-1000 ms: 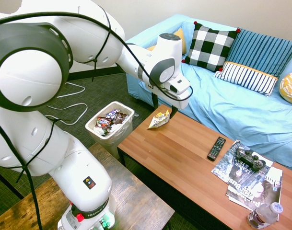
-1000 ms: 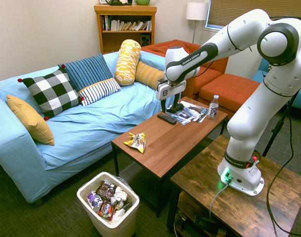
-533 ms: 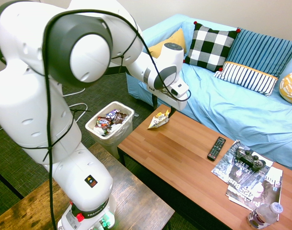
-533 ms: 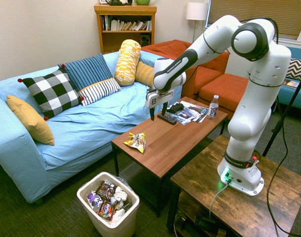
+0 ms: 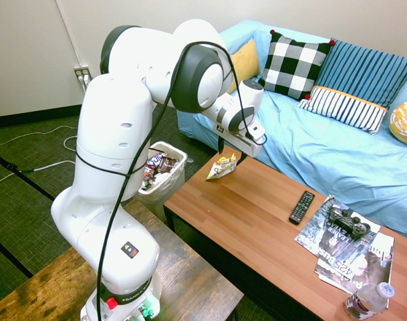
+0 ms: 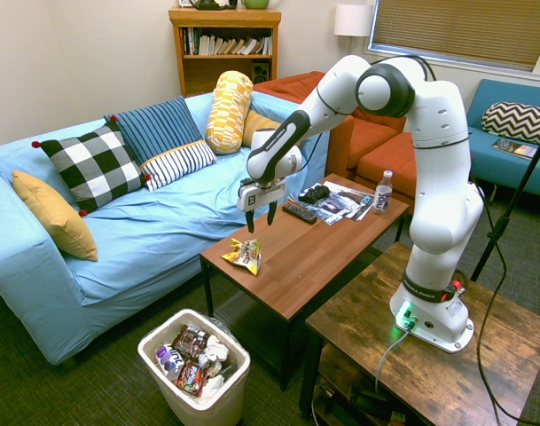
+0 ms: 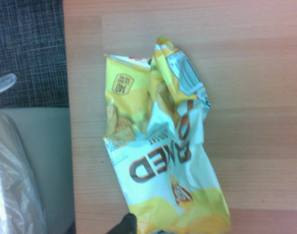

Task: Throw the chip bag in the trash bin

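Claw (image 6: pixel 260 219) spread, empty, above chip bag (image 6: pixel 245 255) at table (image 6: pixel 314 253) end; recommend straight descent, pinch raised crumple — then trash bin (image 6: pixel 195 370).

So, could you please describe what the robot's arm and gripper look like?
The arm is glossy white with rounded segments and dark grey joint bands. A black cable loops along it. Its base carries a small dark label and a red button. The gripper has a white body with two slim dark fingers.

The wooden coffee table (image 5: pixel 250 214) holds the chip bag (image 5: pixel 222 167), remote (image 5: pixel 302 206), magazines (image 5: pixel 353 257) — and a bottle (image 5: pixel 368 300).
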Controlling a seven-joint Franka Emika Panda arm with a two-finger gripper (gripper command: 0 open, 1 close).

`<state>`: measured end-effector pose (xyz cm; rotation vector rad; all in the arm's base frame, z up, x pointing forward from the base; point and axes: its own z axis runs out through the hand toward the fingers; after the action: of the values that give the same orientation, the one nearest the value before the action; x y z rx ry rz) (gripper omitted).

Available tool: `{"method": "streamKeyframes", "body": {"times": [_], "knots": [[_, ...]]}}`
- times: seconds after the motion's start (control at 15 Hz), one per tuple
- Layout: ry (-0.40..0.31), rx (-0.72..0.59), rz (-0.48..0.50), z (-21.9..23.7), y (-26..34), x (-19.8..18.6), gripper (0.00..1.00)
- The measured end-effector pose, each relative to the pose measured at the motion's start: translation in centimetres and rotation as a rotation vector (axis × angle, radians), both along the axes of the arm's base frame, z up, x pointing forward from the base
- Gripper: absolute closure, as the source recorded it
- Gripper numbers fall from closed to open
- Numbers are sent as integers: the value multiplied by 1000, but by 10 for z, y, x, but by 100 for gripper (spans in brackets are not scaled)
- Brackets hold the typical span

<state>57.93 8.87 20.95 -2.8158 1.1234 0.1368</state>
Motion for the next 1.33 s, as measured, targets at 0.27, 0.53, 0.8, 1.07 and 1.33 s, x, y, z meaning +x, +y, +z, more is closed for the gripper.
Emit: {"method": "streamKeyframes", "body": {"times": [0.27,0.53,0.8,1.07,1.33], "knots": [[48,5,30,-38,24,23,0],[83,-3,33,-69,30,35,100],[112,0,33,-78,36,38,100],[165,-3,22,-88,37,37,100],[172,-2,17,-94,38,41,100]]}}
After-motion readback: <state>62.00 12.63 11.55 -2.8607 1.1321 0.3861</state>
